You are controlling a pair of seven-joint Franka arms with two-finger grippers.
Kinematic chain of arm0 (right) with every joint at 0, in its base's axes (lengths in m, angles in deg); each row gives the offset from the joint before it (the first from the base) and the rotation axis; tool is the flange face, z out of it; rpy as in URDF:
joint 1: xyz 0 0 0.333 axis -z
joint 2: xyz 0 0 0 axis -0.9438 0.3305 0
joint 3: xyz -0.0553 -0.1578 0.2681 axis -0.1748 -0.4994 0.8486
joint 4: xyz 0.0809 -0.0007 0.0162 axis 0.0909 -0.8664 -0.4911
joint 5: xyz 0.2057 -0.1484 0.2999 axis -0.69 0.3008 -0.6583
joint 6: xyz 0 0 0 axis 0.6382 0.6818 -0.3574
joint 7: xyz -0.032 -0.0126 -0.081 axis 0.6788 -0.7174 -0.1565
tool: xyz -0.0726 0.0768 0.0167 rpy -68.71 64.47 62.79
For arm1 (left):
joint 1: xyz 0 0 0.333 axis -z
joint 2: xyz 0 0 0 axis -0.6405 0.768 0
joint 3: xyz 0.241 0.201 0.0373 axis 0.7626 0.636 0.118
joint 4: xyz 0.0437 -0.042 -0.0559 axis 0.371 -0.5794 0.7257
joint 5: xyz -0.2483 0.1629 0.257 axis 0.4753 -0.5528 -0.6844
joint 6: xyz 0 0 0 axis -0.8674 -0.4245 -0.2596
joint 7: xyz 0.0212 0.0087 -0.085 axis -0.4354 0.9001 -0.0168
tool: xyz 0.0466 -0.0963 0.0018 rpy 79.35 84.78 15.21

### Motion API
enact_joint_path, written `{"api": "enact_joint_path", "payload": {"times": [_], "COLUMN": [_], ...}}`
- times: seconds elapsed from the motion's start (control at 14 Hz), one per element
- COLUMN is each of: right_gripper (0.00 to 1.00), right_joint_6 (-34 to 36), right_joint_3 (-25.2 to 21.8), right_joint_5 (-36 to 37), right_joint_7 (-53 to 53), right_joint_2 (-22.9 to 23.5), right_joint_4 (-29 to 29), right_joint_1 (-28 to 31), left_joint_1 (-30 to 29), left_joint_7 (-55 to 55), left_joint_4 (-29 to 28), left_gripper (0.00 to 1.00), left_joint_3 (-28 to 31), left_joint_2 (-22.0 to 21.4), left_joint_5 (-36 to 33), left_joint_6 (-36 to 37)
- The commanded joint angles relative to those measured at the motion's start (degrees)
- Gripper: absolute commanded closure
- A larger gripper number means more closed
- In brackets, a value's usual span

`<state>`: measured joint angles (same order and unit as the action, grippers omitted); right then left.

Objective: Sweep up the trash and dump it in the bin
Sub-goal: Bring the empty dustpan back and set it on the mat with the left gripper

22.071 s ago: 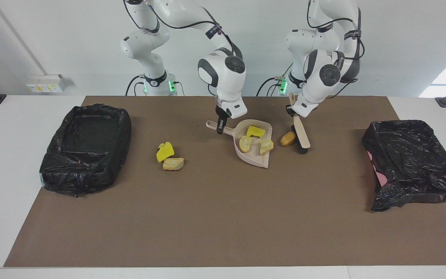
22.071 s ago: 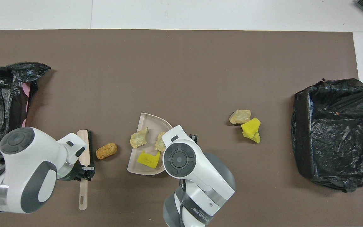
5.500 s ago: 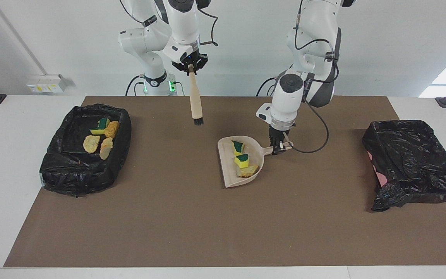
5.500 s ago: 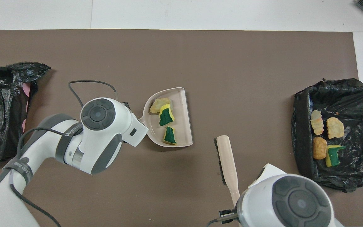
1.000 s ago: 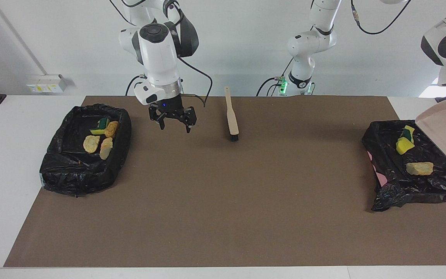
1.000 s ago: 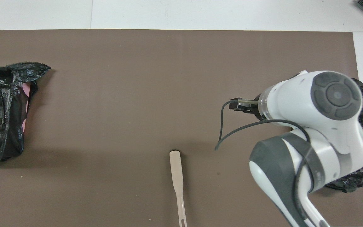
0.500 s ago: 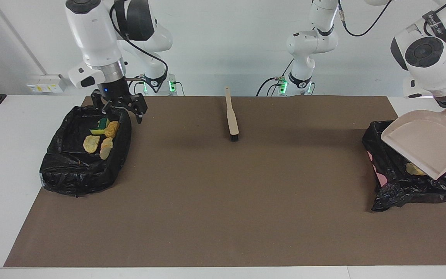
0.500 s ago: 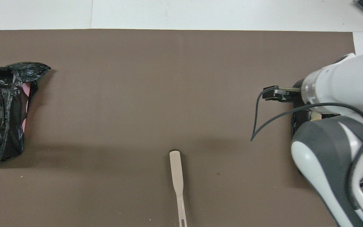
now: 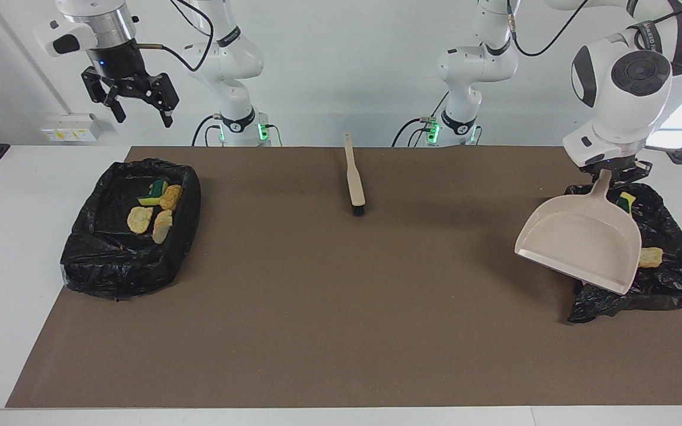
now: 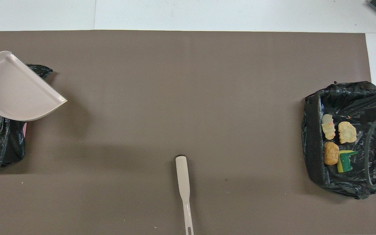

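The brown mat (image 9: 341, 331) lies bare across its middle and along the edge farthest from the robots. 1 brush (image 9: 353, 176) lies at the mat's edge nearest the robots, midway along it. 2 black-lined bins (image 9: 131, 228) (image 9: 666, 278) stand at the mat's 2 ends. A dustpan (image 9: 581, 242) hangs tilted over the inner rim of the bin at the left arm's end
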<state>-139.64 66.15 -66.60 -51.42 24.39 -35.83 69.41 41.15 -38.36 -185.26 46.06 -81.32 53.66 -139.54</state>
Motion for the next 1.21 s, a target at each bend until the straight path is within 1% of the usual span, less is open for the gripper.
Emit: {"api": "enact_joint_path", "payload": {"times": [0.0,0.14,0.29,0.43,0.5,0.64,0.71,0.86,0.93,1.0,1.07,1.14], "right_gripper": [0.0,0.0,0.0,0.0,0.0,0.0,0.0,0.0,0.0,0.0,0.0,0.0], "right_joint_6": [0.36,0.28,0.28,0.8,1.24,1.33,1.42,1.24,1.24,1.16,0.89,0.72], "right_joint_3": [-0.89,-0.81,-0.72,-0.72,-0.72,-0.81,-0.81,-0.89,-1.16,-1.68,-1.86,-1.86], "right_joint_5": [-0.1,-0.1,-0.1,-0.1,-0.1,-0.19,-0.19,-0.19,-0.19,-0.19,-0.19,-0.28], "right_joint_7": [1.47,1.47,1.38,1.38,1.47,1.64,1.64,1.64,1.56,1.56,1.56,1.56], "right_joint_2": [1.14,0.88,0.7,0.53,0.44,0.44,0.44,0.44,0.44,0.44,0.52,0.52], "right_joint_4": [0.24,-0.37,-0.64,-0.81,-0.81,-0.73,-0.73,-0.81,-0.73,-0.73,-0.73,-0.73], "right_joint_1": [-1.08,-1.34,-1.34,-1.17,-0.91,-0.38,-0.38,-0.73,-1.43,-1.78,-1.87,-1.61], "left_joint_1": [2.19,2.19,2.19,2.28,2.89,6.74,8.67,13.25,14.92,17.02,19.13,20.02], "left_joint_7": [10.29,20.56,29.45,33.35,33.88,36.42,39.04,46.25,47.5,48.2,51.52,54.68], "left_joint_4": [0.04,0.04,0.04,-0.22,-0.4,-0.4,-0.31,0.12,0.65,1.61,3.53,5.55], "left_gripper": [1.0,1.0,1.0,1.0,1.0,1.0,1.0,1.0,1.0,1.0,1.0,1.0], "left_joint_3": [-0.33,-2.97,-6.91,-10.61,-11.32,-11.5,-11.5,-11.5,-11.5,-11.5,-11.42,-11.42], "left_joint_2": [-1.11,-1.2,-1.37,-1.73,-1.64,-0.76,0.02,2.74,4.41,7.21,10.02,12.49], "left_joint_5": [8.07,14.13,18.1,18.99,21.09,21.46,21.81,21.9,21.81,21.98,21.9,21.9], "left_joint_6": [1.13,0.34,-0.01,0.42,0.25,-1.23,-3.16,-6.15,-7.21,-7.57,-8.01,-9.32]}}
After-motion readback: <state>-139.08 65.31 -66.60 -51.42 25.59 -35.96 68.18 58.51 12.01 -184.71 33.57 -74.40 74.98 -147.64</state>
